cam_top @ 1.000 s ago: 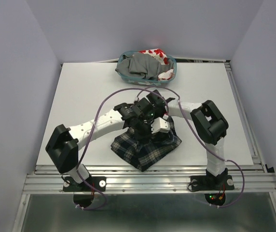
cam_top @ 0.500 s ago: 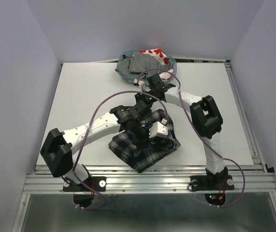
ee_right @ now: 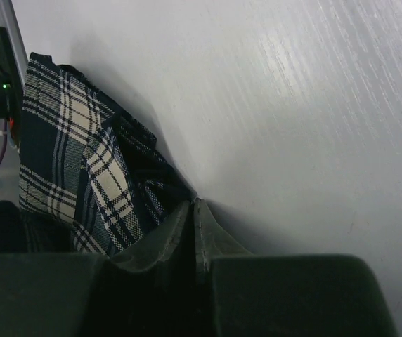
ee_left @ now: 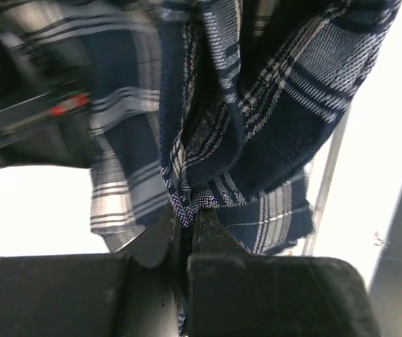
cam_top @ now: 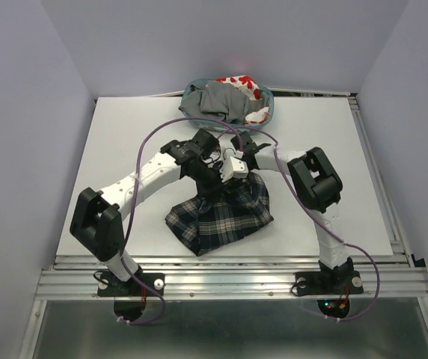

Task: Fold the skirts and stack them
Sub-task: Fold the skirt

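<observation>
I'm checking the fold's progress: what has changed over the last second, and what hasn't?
Both arms shifted slightly over the plaid skirt toward the far side. The left tool and right tool now pinch its far edge, bunching it upward. The basket with the grey skirt and red-print skirt stayed put.

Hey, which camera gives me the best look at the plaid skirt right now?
The top external view: it shows nearly the whole plaid skirt on the table, far edge pinched up. The left wrist view shows only bunched folds at the left gripper; the right wrist view shows one part by the right gripper.
</observation>
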Controlling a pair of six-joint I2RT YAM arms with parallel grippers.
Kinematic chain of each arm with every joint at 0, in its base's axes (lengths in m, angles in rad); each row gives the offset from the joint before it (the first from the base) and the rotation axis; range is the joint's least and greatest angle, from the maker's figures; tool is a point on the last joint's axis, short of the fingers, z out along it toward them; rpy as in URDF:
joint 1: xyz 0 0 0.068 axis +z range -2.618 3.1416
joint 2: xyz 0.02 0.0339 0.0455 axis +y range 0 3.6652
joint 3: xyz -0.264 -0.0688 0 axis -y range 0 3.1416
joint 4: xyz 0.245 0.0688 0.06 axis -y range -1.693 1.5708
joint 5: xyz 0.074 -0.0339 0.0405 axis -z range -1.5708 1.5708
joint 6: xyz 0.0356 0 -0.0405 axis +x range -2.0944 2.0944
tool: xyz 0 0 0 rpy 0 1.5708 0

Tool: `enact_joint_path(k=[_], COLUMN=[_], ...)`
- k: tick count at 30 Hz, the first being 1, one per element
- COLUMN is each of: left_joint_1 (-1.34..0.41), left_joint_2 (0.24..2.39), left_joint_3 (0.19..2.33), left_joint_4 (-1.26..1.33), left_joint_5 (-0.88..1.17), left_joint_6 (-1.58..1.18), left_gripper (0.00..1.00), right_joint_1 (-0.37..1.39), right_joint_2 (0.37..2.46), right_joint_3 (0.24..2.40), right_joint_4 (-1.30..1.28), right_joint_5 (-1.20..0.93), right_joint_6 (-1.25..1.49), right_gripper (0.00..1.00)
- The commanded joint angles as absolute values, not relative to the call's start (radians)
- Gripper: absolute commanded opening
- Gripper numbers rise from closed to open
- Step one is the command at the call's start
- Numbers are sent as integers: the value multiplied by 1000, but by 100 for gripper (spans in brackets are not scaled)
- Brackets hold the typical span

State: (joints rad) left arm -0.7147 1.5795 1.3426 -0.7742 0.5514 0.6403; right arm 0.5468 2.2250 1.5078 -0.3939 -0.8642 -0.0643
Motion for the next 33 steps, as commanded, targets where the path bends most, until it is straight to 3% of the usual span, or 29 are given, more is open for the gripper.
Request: enact_joint_path(k=[1, 11, 17, 23, 33], left_joint_1=[-670, -588, -566, -568, -565], left_joint_2=[1626, 1730, 1781, 1815, 1839], left_joint_3=[1388, 1322, 1237, 1206, 1241], left_joint_4=[-741, -618, -529, -491, -480], left_joint_5=[493, 460, 463, 488, 471], left_joint_6=[693, 710, 698, 677, 603], left_gripper=[0, 2, 11, 15, 38], right_joint_1=[558, 558, 513, 437, 322], right_joint_2=[2220, 2214, 2221, 2232, 2030], right_joint_3=[1470, 1479, 1543, 1620, 1605], right_joint_4=[-439, -442, -446, -517, -626], right_joint_5=[-818, -786, -643, -664, -523], right_joint_6=[-107, -109, -2, 97, 36], right_gripper=[13, 14, 32, 39, 53])
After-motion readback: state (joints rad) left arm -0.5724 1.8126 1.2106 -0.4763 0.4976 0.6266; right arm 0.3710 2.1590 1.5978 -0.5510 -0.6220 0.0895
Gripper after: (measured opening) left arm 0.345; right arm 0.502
